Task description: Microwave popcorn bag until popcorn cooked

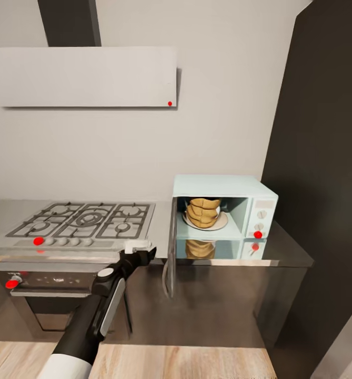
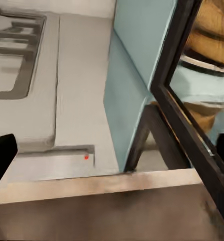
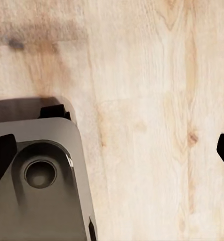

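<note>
The mint-blue microwave (image 1: 223,210) stands on the grey countertop (image 1: 286,247) with its door (image 1: 170,247) swung open toward me. Inside it the tan popcorn bag (image 1: 203,212) sits on a white plate (image 1: 220,223). No loose popcorn pieces can be made out. My left gripper (image 1: 139,246) hovers at the counter's front edge, just left of the open door, open and holding nothing. In the left wrist view the door frame (image 2: 177,100) and the bag (image 2: 212,30) behind the glass are close ahead. My right gripper (image 3: 112,150) hangs open above the wooden floor.
A grey gas hob (image 1: 86,218) with a black oven (image 1: 54,284) under it lies left of the microwave. A pale range hood (image 1: 86,76) hangs above. A tall dark cabinet (image 1: 323,158) closes off the right side. Part of my base (image 3: 41,175) is below the right gripper.
</note>
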